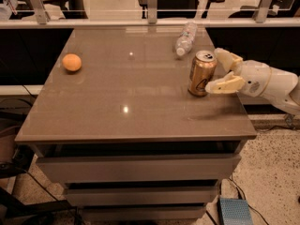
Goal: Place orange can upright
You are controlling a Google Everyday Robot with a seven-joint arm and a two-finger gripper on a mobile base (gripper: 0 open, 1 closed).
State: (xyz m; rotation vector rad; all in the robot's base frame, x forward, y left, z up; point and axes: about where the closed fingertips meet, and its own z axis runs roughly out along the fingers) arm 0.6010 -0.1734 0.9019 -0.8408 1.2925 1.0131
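The orange can (201, 74) is shiny gold-orange with a silver top and a dark marking on its side. It stands upright on the brown table (126, 111), near the right edge. My gripper (214, 71) comes in from the right on a white arm. It is open, with its fingertips just at the can's right side. One finger (228, 58) lies behind the can's top. The other finger (226, 85) lies in front, near its base. The fingers do not clamp the can.
A clear plastic water bottle (186, 37) lies on its side just behind the can. A round orange fruit (71, 62) sits at the table's far left. A glass-and-post railing (151, 6) runs along the back edge. The table's right edge is close under my arm.
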